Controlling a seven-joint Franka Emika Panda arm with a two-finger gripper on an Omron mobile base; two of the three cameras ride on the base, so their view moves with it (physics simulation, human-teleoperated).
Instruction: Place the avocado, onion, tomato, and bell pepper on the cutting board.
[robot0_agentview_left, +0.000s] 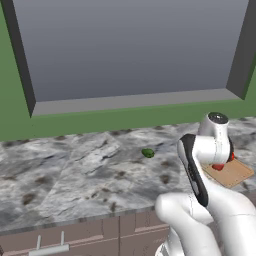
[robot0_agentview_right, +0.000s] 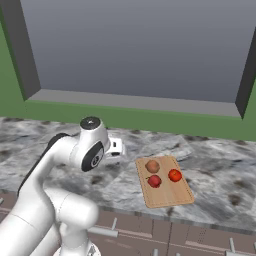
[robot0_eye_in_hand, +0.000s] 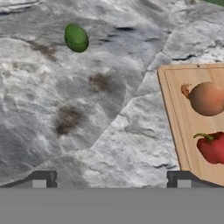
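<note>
The avocado (robot0_agentview_left: 147, 153) lies alone on the marble counter, left of the board; in the hand view the avocado (robot0_eye_in_hand: 76, 38) is at the upper left. On the cutting board (robot0_agentview_right: 170, 197) rest the onion (robot0_agentview_right: 152, 166), the bell pepper (robot0_agentview_right: 154, 181) and the tomato (robot0_agentview_right: 175, 175). The hand view has the cutting board (robot0_eye_in_hand: 175, 113) at its right edge with the onion (robot0_eye_in_hand: 206, 99) and bell pepper (robot0_eye_in_hand: 212, 147) on it. My gripper (robot0_eye_in_hand: 111, 181) hangs open above bare counter between the avocado and the board, with nothing between its fingers. The arm hides the avocado in the right base view.
The marble counter (robot0_agentview_left: 75, 175) runs wide to the left, ending in a front edge above brown drawers (robot0_agentview_left: 100, 230). Behind it a green wall holds a deep grey window recess (robot0_agentview_left: 130, 50). In the left base view my arm covers part of the cutting board (robot0_agentview_left: 235, 175).
</note>
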